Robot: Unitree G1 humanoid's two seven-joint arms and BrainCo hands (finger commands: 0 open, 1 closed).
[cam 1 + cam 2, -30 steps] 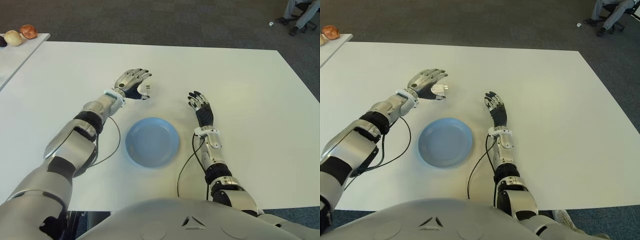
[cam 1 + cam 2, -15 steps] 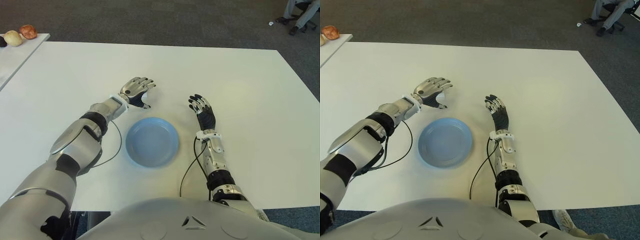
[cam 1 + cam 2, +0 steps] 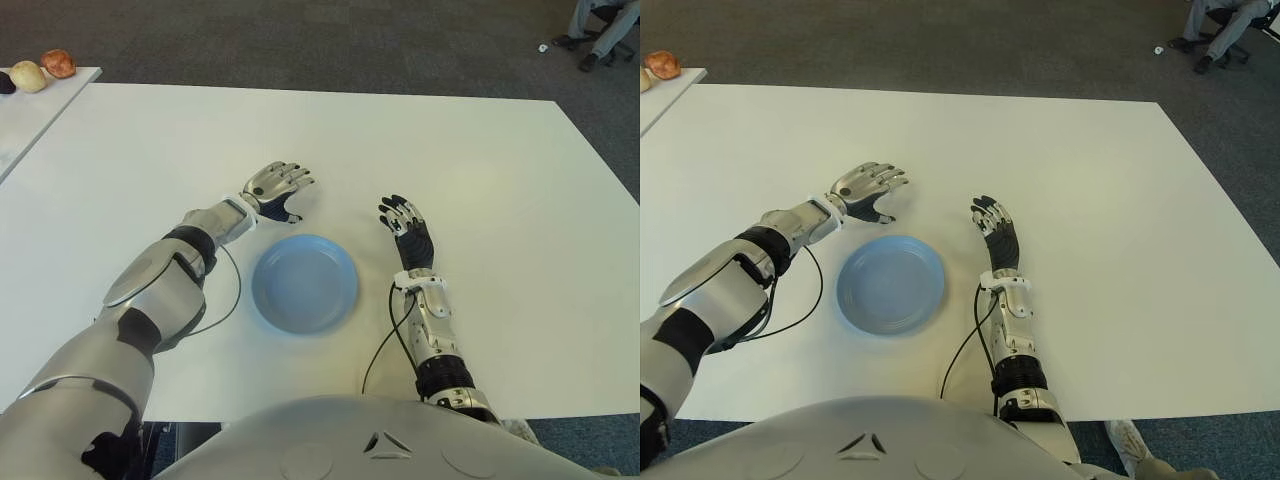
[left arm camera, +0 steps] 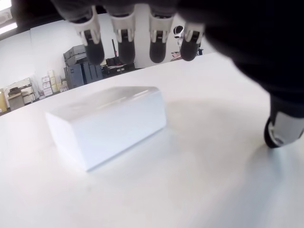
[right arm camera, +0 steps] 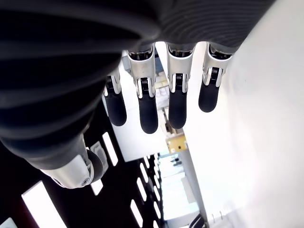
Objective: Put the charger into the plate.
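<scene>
Hovering palm-down, the left robot hand [image 3: 277, 187] arches spread fingers over the white charger [image 4: 107, 124] — untouched on the counter [image 3: 480, 160], beyond the plate [image 3: 304, 283]. Right robot hand [image 3: 407, 222] — open beside the plate's right.

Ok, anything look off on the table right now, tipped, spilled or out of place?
Nothing stands out. The charger lies flat on the table under the left hand's open fingers, not yet gripped. The blue plate sits level and empty. The right hand is open beside the plate, on its right.
</scene>
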